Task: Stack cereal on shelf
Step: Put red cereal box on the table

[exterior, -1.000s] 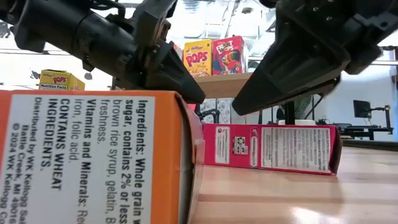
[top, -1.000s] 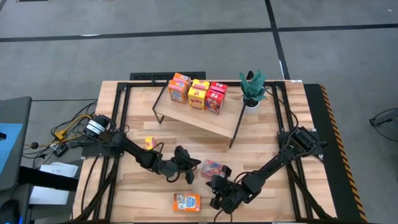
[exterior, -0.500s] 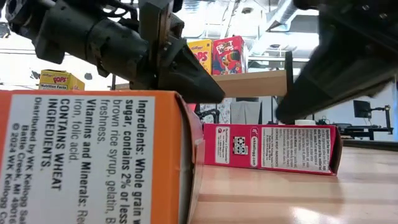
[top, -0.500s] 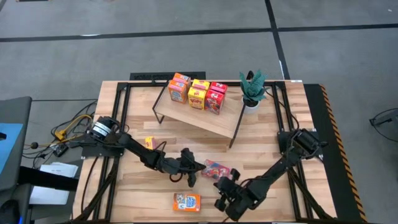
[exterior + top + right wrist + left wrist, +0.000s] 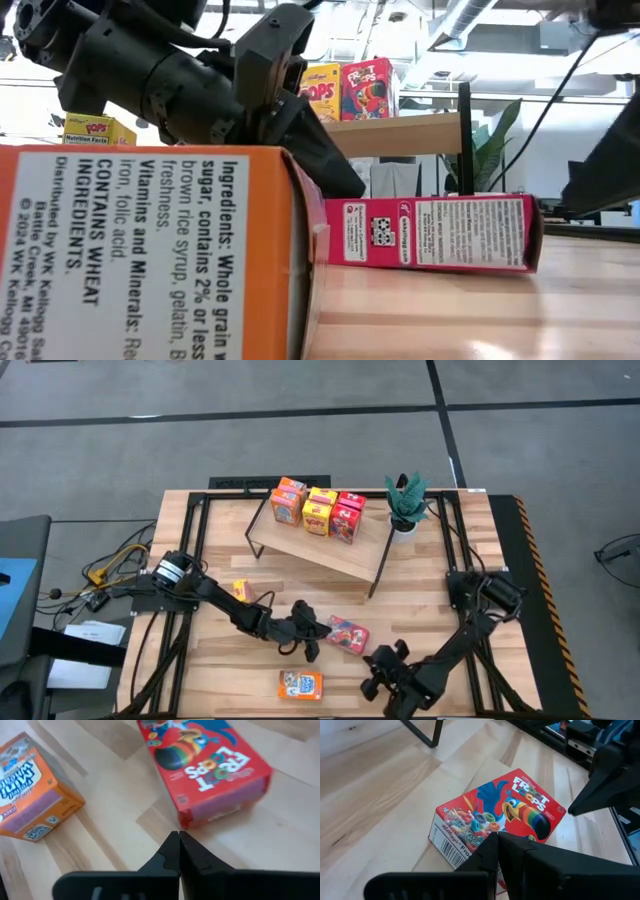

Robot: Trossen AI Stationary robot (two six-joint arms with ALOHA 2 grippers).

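A red Froot Loops cereal box (image 5: 348,636) lies flat, front up, on the plank table before the shelf (image 5: 335,552). It also shows in the left wrist view (image 5: 520,800) and the low view (image 5: 430,235). My left gripper (image 5: 318,632) is shut, its tips at the box's left end. My right gripper (image 5: 380,668) is shut and empty, near and to the right of the box, clear of it. An orange cereal box (image 5: 300,684) lies flat near the front edge. A yellow box (image 5: 240,590) stands at the left. My left gripper has its shut fingertips (image 5: 492,842) against the upper edge of the red box's left end (image 5: 470,837). They come slanting down from the table's left. The box lies flat on the table. Whether the tips press it or only touch it, I cannot tell.
Six cereal boxes, orange (image 5: 288,500), yellow (image 5: 320,510) and red (image 5: 348,515), stand on the far part of the shelf. A potted plant (image 5: 405,500) stands at the shelf's far right. The shelf's black legs (image 5: 378,575) stand just beyond the red box.
My left gripper has gone toward the table's right, up to the red box's left end. My right gripper has drawn back from the box toward the near edge and the right. The red box has shifted and turned a little on the table.
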